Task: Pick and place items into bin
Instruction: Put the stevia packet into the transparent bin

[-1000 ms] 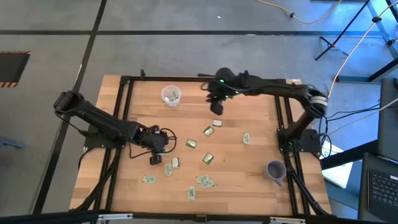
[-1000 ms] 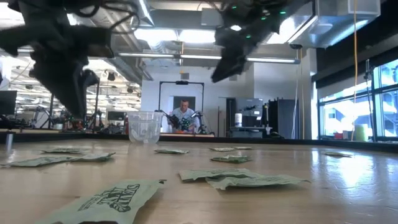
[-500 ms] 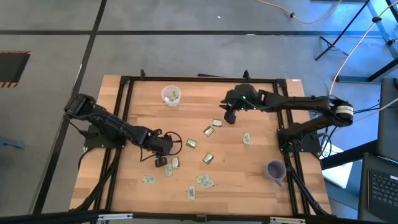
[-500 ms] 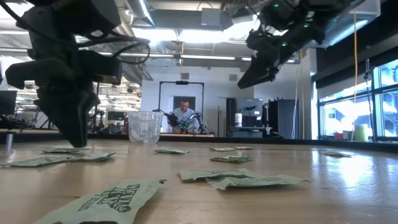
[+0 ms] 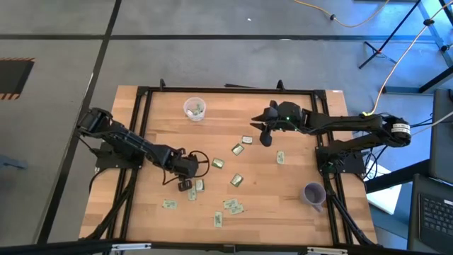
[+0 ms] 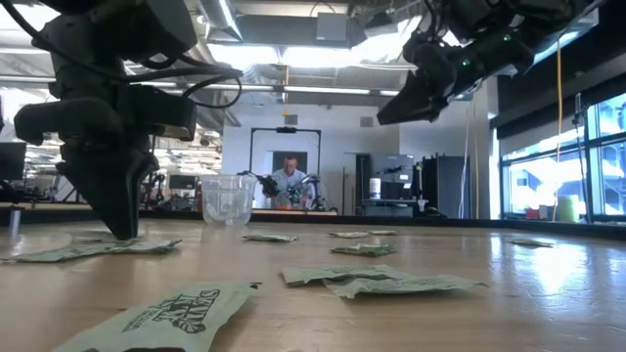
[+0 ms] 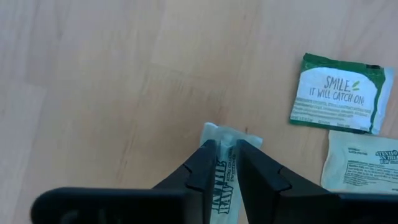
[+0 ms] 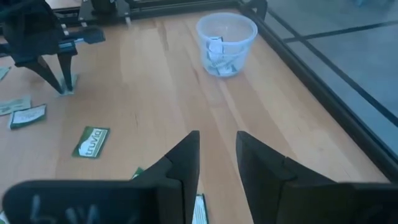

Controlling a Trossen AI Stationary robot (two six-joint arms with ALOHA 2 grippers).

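Left claw closes over a packet on the tabletop; right claw hangs empty above it.

The left claw point(image 7: 225, 163) is down at the left-centre of the tabletop point(image 5: 297, 163), closing over a pale packet point(image 7: 224, 180). The right claw point(image 5: 265, 136), narrowly parted, hovers right of centre. The clear cup point(image 5: 195, 108) stands at the far left, packets inside; other packets point(image 5: 231, 206) lie scattered nearer.

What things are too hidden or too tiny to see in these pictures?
- Sides of the packet under the left gripper: left wrist view, its fingers cover them.
- How many packets sit in the clear cup: right wrist view, they overlap.
- Purple cup: high view, contents too small to tell.
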